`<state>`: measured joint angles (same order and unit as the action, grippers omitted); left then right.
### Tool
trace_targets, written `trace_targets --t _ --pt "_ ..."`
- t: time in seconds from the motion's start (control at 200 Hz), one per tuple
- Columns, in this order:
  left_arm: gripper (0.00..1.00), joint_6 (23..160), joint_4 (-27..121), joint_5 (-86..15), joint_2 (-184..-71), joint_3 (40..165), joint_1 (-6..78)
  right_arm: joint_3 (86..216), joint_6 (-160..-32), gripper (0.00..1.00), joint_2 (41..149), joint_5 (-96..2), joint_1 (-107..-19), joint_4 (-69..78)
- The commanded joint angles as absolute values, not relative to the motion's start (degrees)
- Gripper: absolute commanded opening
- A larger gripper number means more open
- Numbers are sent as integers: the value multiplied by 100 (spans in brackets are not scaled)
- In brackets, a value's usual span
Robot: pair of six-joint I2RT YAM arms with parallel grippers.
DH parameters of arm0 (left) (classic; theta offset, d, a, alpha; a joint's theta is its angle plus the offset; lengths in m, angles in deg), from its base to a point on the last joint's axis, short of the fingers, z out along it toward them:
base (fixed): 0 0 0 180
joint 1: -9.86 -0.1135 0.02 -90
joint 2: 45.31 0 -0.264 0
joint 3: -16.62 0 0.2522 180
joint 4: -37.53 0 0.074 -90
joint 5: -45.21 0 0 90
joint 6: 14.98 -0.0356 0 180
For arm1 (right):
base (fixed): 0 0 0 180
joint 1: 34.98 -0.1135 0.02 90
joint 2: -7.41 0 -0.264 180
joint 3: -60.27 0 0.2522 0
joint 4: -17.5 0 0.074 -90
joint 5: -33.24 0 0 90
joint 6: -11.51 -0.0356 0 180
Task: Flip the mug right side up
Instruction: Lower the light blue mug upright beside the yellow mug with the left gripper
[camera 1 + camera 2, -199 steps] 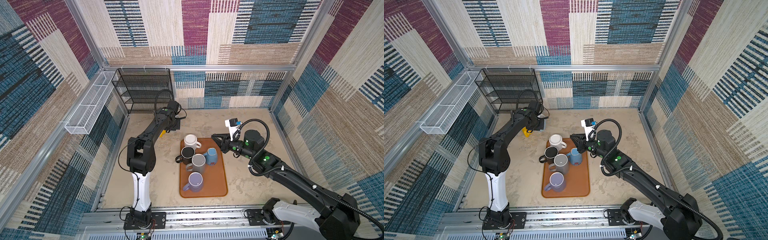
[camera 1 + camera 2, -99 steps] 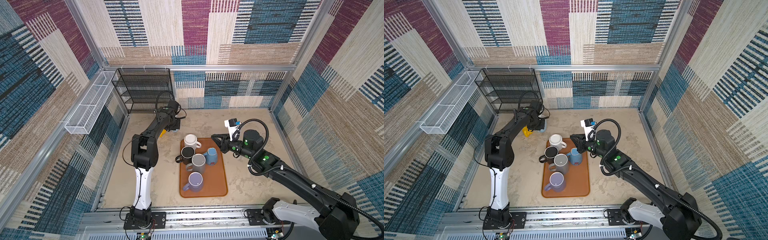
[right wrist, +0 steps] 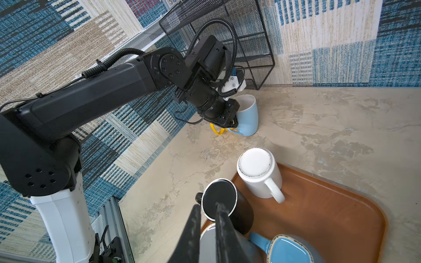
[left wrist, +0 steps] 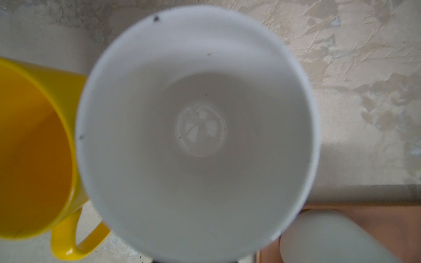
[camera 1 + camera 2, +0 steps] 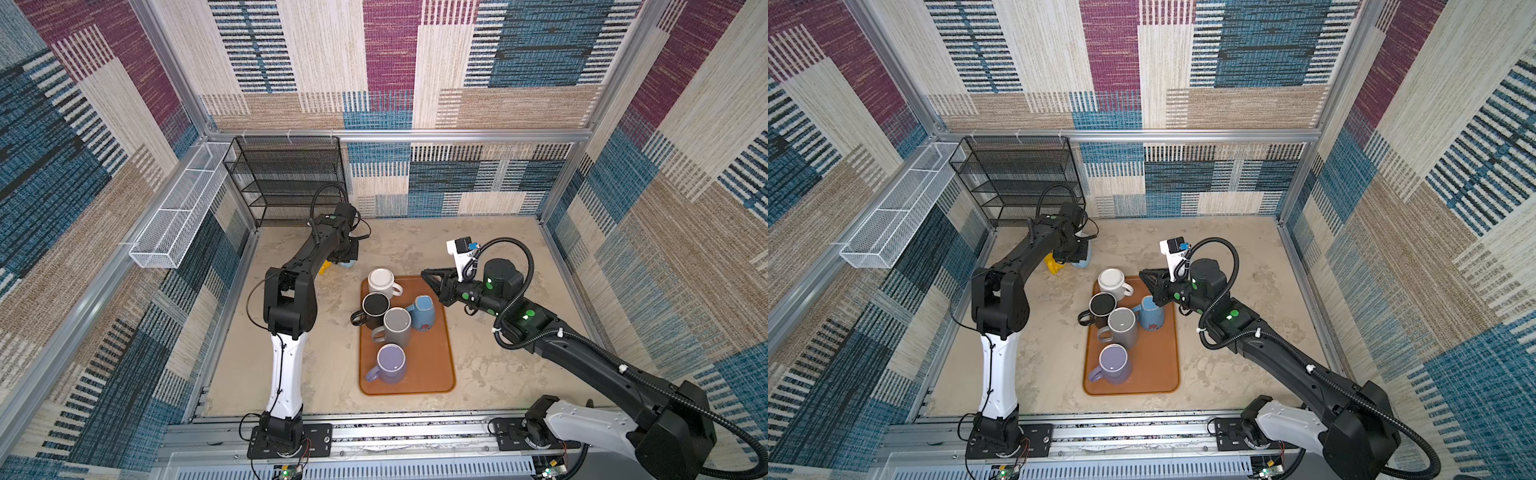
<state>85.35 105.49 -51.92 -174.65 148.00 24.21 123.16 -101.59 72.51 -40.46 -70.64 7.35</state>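
1. In both top views the light blue mug is off the tray, at the far left of the table. A yellow mug stands just beside it. The left gripper sits right over the light blue mug and hides most of it. The right gripper hangs over the tray's far edge, well apart, so the left arm is plainly the nearer one.

2. The left wrist view looks straight down the light blue mug's white inside to its bottom. Its long axis therefore runs in line with that wrist, mouth toward the gripper. The fingers themselves are out of this view.

3. In the right wrist view the light blue mug stands mouth up with its base at the table. The left gripper is closed low on the handle side, and I'd say it is gripping the handle. The right gripper is pinched nearly together on nothing, above an upturned black mug.

4. To my eye the mug is already righted. What is left is to let go and draw back along that upright axis without nudging the yellow mug.
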Motion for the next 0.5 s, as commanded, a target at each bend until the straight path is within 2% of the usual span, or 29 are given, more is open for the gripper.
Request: trace_targets --t 0.0,0.496 --pt "0 8554 10468 -5195 -17485 14816 2403 12364 -10156 17 7250 -4052 -7067 859" --pt "0 8689 10516 -5155 -17486 14718 2362 12361 -10126 17 7231 -4067 -7068 804"
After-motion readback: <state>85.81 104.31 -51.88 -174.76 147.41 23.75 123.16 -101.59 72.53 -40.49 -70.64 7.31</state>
